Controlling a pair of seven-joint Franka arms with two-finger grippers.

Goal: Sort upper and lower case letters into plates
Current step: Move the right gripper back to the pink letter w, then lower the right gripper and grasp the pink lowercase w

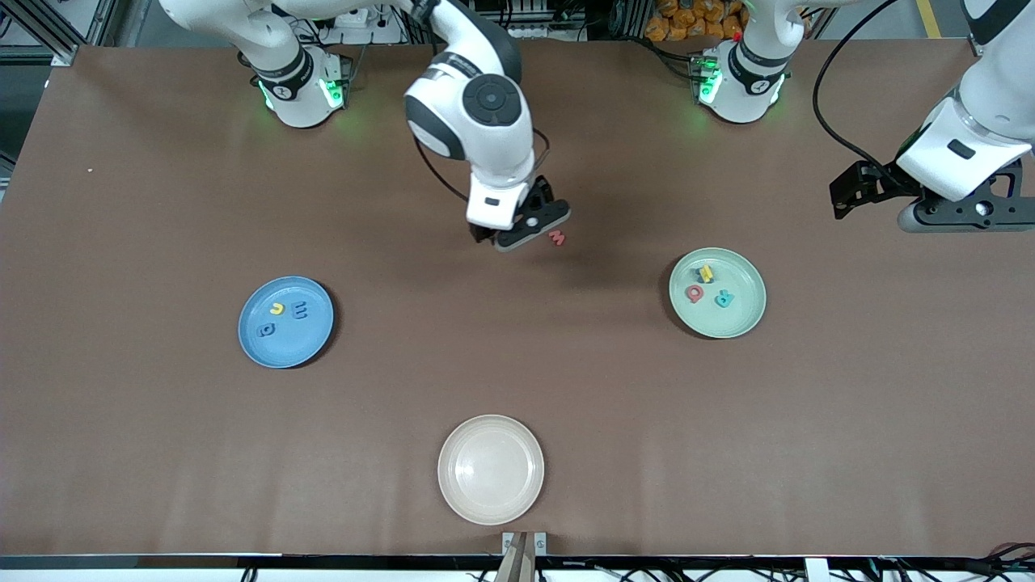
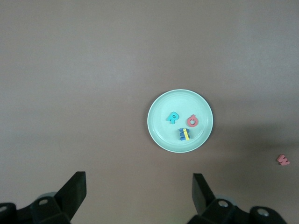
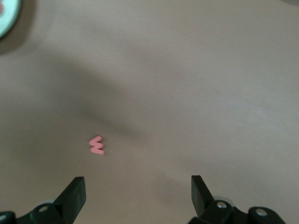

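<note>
A red letter [image 1: 557, 238] lies on the bare table, midway between the arms' bases. My right gripper [image 1: 517, 230] hovers open and empty right beside it; the letter also shows in the right wrist view [image 3: 97, 145], ahead of the open gripper [image 3: 138, 196]. The blue plate [image 1: 295, 343] holds a yellow letter [image 1: 278, 308] and two blue ones. The mint plate [image 1: 728, 319] holds a teal letter [image 2: 173, 117], a red one [image 2: 193, 121] and a yellow-and-blue pair [image 2: 184, 134]. My left gripper [image 1: 841, 198] waits open and empty, high at the left arm's end of the table.
A cream-white plate [image 1: 491, 428] sits bare near the table's front edge, nearest the front camera. The two robot bases stand along the table's back edge.
</note>
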